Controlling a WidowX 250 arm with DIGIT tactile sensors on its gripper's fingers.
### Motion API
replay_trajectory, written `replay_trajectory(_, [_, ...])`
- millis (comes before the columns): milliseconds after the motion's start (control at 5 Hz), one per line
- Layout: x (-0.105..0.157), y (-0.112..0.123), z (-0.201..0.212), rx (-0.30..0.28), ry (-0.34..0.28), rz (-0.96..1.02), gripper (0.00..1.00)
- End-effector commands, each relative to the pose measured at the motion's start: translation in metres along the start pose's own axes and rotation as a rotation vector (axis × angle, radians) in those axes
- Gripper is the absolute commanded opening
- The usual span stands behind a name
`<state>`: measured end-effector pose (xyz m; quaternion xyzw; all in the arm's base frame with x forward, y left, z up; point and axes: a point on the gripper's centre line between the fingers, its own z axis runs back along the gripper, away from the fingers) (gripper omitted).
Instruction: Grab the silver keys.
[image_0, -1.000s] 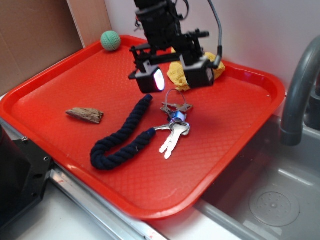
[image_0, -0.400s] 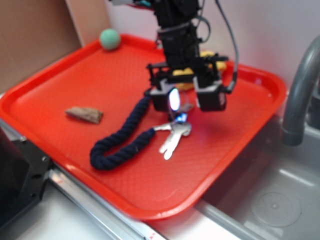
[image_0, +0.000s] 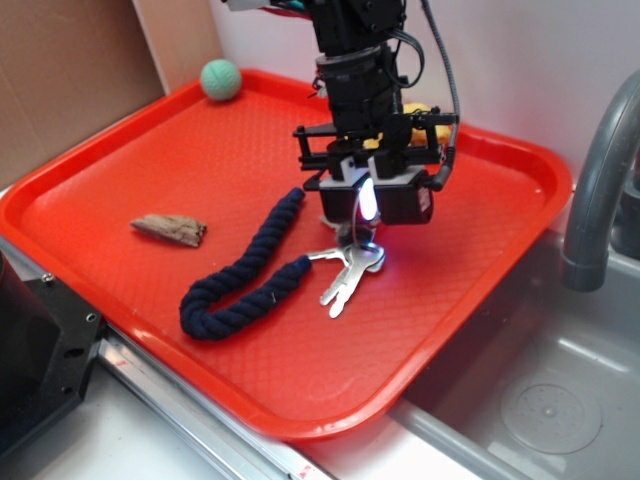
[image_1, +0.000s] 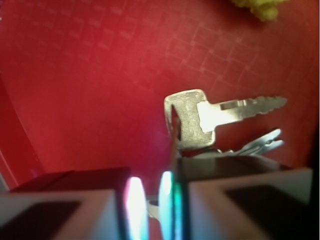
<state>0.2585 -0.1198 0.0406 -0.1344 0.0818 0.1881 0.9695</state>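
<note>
On the red tray (image_0: 120, 180), right of centre, the gripper (image_0: 366, 205) is down low over the keys (image_0: 350, 268), its jaws drawn nearly together with only a thin sliver of gap showing. In the wrist view that gap glows white and green, and the gripper (image_1: 152, 205) has something thin between the pads, likely the ring, though the blur makes it hard to be sure. The keys (image_1: 220, 117) fan out just past the jaws: one flat silver key lies with its blade pointing right, more blades poke out beneath it. From outside, the bunch lies on the tray directly under the gripper, blades trailing toward the near edge. Just left of it the rope (image_0: 245, 275) curls from the gripper's side down to a loop at the near left, one end almost touching the keys. The wood chip (image_0: 170, 230) lies well apart to the left. A green ball (image_0: 221, 79) sits at the far left corner, a yellow cloth (image_0: 425, 120) peeks out behind the arm. A grey faucet (image_0: 600, 170) rises at right over the sink (image_0: 540, 400).
</note>
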Motion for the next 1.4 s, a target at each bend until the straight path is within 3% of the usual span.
replay_trajectory(0, [-0.007,-0.004,0.045,0.118,-0.07,-0.114,0.0])
replay_trajectory(200, [-0.022,0.034,0.103,0.102,-0.192,-0.228,0.0])
replay_trajectory(400, [-0.041,0.074,0.163,0.148,-0.236,-0.274,0.0])
replay_trajectory(600, [-0.059,0.09,0.217,0.196,-0.306,-0.269,0.0])
replay_trajectory(1200, [-0.041,0.091,0.22,0.256,-0.27,-0.277,0.0])
